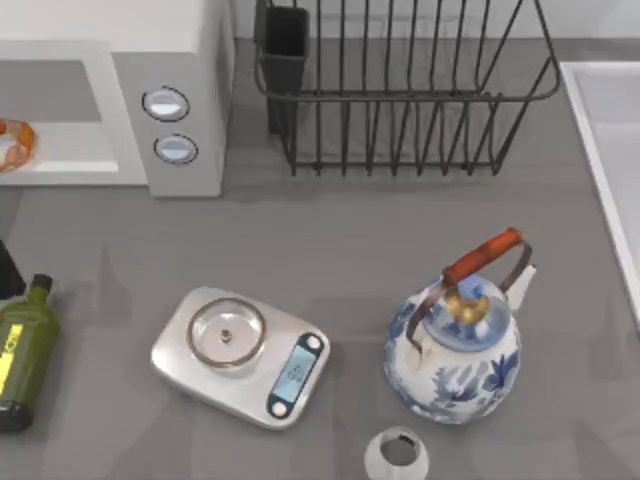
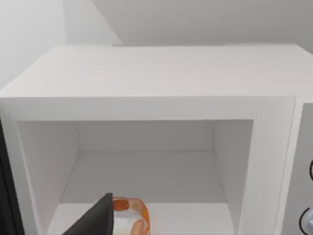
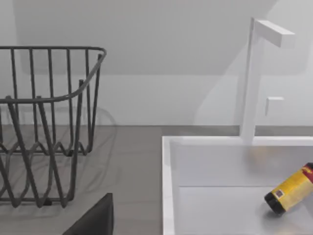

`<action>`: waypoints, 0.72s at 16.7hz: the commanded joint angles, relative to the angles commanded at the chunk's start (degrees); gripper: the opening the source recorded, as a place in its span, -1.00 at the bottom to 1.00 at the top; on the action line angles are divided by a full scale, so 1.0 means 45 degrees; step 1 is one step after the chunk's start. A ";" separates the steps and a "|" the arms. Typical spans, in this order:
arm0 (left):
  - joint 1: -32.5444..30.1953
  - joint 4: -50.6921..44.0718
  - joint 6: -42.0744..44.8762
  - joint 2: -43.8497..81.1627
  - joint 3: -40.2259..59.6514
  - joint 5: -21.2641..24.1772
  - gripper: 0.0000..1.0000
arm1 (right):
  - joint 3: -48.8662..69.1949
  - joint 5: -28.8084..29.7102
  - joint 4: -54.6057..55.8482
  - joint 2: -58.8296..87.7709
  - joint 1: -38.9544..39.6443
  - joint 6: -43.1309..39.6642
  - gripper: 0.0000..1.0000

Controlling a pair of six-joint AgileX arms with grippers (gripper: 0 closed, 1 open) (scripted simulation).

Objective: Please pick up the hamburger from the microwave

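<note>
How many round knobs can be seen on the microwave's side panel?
2. On the microwave panel in the top view, one knob sits above the other knob, both right of the open cavity. None looks hidden.

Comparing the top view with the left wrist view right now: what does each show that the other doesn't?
Top view alone: the small silver kitchen scale, the blue-and-white porcelain kettle, the dark wire dish rack and the green glass bottle.

Left wrist view alone: the full depth of the cavity and a dark finger of the left tool.

Both: the large white boxy microwave and the small orange-brown hamburger at its front edge.
</note>
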 joint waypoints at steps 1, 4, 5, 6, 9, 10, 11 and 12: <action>0.0110 0.0622 0.0049 0.1252 0.0474 0.0126 1.00 | 0.0000 0.0000 0.0000 0.0000 0.0000 0.0000 1.00; 0.0483 0.2630 0.0208 0.5416 0.2013 0.0532 1.00 | 0.0000 0.0000 0.0000 0.0000 0.0000 0.0000 1.00; 0.0617 0.3329 0.0264 0.6897 0.2550 0.0673 1.00 | 0.0000 0.0000 0.0000 0.0000 0.0000 0.0000 1.00; 0.0755 0.4034 0.0320 0.8402 0.3092 0.0815 1.00 | 0.0000 0.0000 0.0000 0.0000 0.0000 0.0000 1.00; 0.1172 0.6132 0.0486 1.2936 0.4709 0.1240 1.00 | 0.0000 0.0000 0.0000 0.0000 0.0000 0.0000 1.00; 0.1305 0.6807 0.0539 1.4407 0.5229 0.1376 1.00 | 0.0000 0.0000 0.0000 0.0000 0.0000 0.0000 1.00; 0.1432 0.7461 0.0591 1.5837 0.5733 0.1508 1.00 | 0.0000 0.0000 0.0000 0.0000 0.0000 0.0000 1.00; 0.1552 0.8089 0.0641 1.7212 0.6215 0.1635 1.00 | 0.0000 0.0000 0.0000 0.0000 0.0000 0.0000 1.00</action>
